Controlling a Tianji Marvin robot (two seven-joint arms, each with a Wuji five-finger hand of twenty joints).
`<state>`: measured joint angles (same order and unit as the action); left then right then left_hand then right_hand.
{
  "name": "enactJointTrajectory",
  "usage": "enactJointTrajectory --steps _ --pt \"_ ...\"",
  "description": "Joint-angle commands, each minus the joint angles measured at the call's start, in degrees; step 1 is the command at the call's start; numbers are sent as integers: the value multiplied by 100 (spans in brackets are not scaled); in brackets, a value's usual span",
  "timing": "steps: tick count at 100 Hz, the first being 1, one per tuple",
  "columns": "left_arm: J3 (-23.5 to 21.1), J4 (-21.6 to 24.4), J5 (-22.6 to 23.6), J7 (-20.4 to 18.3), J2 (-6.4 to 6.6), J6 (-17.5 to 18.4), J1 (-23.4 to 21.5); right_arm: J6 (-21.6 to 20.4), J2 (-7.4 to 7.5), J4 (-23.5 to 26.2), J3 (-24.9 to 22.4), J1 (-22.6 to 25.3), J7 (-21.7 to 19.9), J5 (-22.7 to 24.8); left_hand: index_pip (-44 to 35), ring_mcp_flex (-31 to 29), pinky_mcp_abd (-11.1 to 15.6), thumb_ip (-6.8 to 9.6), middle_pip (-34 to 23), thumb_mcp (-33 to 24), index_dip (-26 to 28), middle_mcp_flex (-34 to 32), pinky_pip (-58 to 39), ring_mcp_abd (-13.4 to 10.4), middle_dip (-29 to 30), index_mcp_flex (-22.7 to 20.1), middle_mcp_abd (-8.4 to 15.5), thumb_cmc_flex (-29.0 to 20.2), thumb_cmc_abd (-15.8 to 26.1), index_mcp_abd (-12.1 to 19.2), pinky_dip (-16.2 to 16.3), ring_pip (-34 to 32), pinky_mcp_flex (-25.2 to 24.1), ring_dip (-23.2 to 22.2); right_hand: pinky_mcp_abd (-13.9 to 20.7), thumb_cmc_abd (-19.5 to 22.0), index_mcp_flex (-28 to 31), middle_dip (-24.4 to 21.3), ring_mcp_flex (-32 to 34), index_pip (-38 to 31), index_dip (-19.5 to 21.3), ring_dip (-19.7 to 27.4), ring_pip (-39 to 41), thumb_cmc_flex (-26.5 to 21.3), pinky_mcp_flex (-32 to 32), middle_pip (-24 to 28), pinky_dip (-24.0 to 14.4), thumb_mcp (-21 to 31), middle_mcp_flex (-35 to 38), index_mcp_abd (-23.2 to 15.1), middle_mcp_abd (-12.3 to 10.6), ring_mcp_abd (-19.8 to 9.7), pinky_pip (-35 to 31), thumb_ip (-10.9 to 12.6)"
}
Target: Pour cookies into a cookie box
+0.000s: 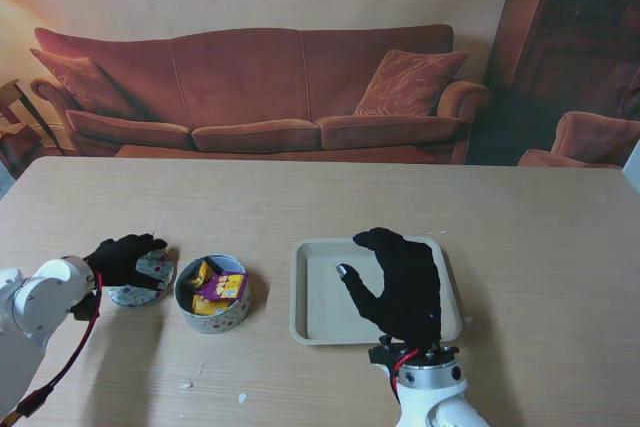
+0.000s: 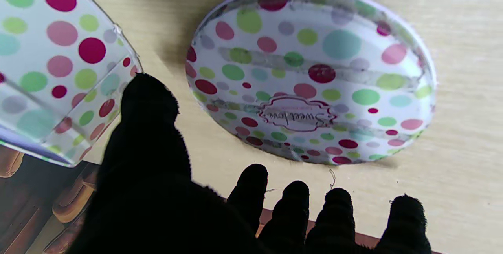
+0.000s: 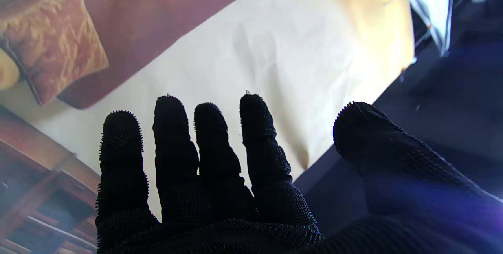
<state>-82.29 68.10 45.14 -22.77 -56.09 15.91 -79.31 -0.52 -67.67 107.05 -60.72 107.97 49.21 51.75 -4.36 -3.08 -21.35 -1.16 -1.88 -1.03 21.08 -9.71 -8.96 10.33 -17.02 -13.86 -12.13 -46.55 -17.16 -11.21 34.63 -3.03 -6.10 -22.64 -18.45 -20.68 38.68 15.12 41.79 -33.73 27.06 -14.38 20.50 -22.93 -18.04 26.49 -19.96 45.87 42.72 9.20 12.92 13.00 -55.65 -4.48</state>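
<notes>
Because the cookie box point(image 1: 213, 297) is sitting uncovered on the tabletop point(image 1: 320, 197), the stand view is showing wrapped cookies point(image 1: 220, 285) already lying inside it, at about seven o'clock in the scene. At nine o'clock from the box, the left hand point(image 1: 125, 257) is hovering over the polka-dot lid point(image 1: 142, 281), fingers spread and gripping nothing, likely because the lid has been set aside or is about to be picked up. At three o'clock from the box, a beige tray point(image 1: 310, 322) is lying flat and looking bare, which suggests its contents are already tipped out. The right hand point(image 1: 400, 282) is hanging over the tray, fingers apart and holding nothing.

Looking along the left hand's fingers point(image 2: 251, 191), the left wrist view is showing the lid point(image 2: 310, 73) lying flat just beyond the fingertips, not touched, with the dotted wall of the box point(image 2: 59, 61) close beside the thumb.

Looking along the right hand point(image 3: 243, 191), the right wrist view is showing splayed, empty fingers point(image 3: 173, 140) pointing out toward the sofa backdrop point(image 3: 157, 22), so the palm seems turned away from the tray.
</notes>
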Motion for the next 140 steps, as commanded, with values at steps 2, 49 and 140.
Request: enactJointTrajectory --steps 2,49,140 --pt "62 -115 47 -123 -13 -10 53 -120 -109 45 -9 50 -118 -97 81 187 -62 92 74 -113 31 204 65 20 13 163 22 -22 -174 -9 41 23 27 76 -15 100 135 76 170 -89 63 -74 196 -80 -74 102 -64 133 122 -72 6 26 -189 297" --pt "172 -240 -22 -420 39 -16 127 -283 -74 -18 -67 67 -161 -37 129 102 -287 114 86 -337 55 344 -298 128 -44 400 -9 -80 -612 193 290 -153 309 -102 -35 113 214 68 273 -122 54 -85 250 -51 -153 94 -7 129 194 -127 -4 21 -323 296" --pt "1195 -1249 431 220 66 -107 686 -475 -32 -57 -62 21 -527 -140 188 -920 193 -270 -1595 -2801 -74 133 -5700 375 -2560 36 -166 699 -1575 -953 3244 -3142 1042 -4583 -12 200 133 36 164 -35 25 -53 172 19 26 4 100 -20 108 -240 -90 -103 -169 291"
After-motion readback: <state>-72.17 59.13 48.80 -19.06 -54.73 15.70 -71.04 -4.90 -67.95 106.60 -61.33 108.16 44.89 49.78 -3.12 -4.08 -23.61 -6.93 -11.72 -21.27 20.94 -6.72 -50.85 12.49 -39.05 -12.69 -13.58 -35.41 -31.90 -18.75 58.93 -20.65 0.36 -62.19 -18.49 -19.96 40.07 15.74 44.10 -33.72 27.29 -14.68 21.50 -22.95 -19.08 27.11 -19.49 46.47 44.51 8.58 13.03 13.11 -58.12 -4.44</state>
